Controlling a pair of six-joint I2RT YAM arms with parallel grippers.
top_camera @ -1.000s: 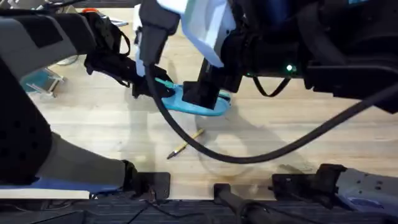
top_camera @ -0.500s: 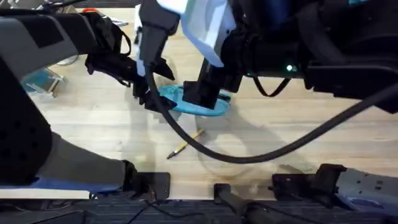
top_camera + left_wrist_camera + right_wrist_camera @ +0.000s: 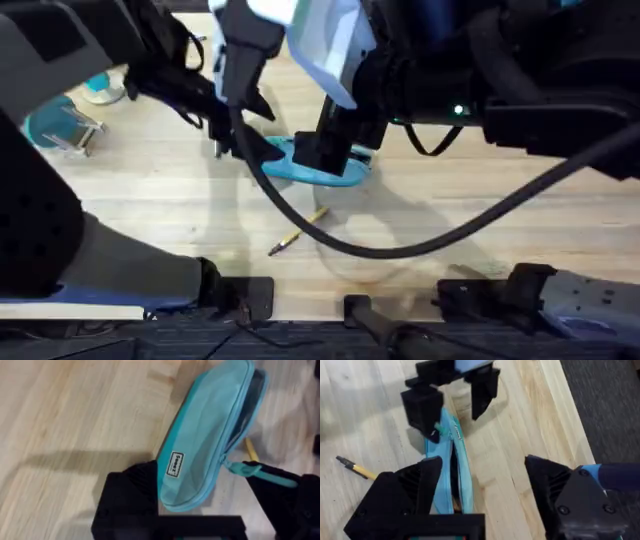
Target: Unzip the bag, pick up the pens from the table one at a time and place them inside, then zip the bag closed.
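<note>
Pens are lying on the counter (image 3: 160, 190); the left hand (image 3: 451, 391), open, is lifting off the half-unzipped bag (image 3: 207, 435); the right hand (image 3: 480, 492) is open too.

Light blue bag (image 3: 205, 435) with a small white label printed in dark letters, teal zipper pull (image 3: 260, 472), tan pen (image 3: 297, 231) with dark tip, pale wooden table (image 3: 150, 200) with visible grain, black fingers (image 3: 422, 407)

Light was even and fairly bright on the table (image 3: 150, 200), with soft shadows near the bag (image 3: 310, 168). Both arms loomed large, dark and blurred under the overhead camera. The wrist views looked slightly soft, perhaps from motion.
</note>
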